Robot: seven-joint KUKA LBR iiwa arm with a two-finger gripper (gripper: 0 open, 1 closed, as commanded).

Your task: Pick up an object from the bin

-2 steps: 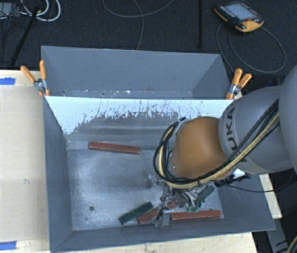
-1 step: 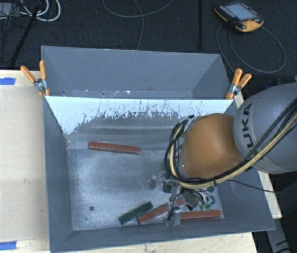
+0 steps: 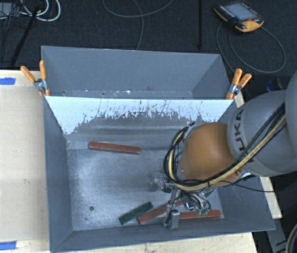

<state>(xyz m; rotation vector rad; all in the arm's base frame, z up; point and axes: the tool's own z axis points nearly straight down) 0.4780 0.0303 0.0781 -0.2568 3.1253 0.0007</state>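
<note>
My gripper is low over the bin's front floor, right of centre. It stands at the right end of a short reddish-brown bar that lies flat and slightly tilted. A dark green bar lies end to end with it on the left. Another reddish-brown bar lies just right of the gripper, partly hidden under the wrist. Whether the gripper touches any of them cannot be told.
A long reddish-brown stick lies flat near the back slope, left of centre. A small dark speck sits on the floor at the front left. The arm with its orange dome and cables covers the bin's right side.
</note>
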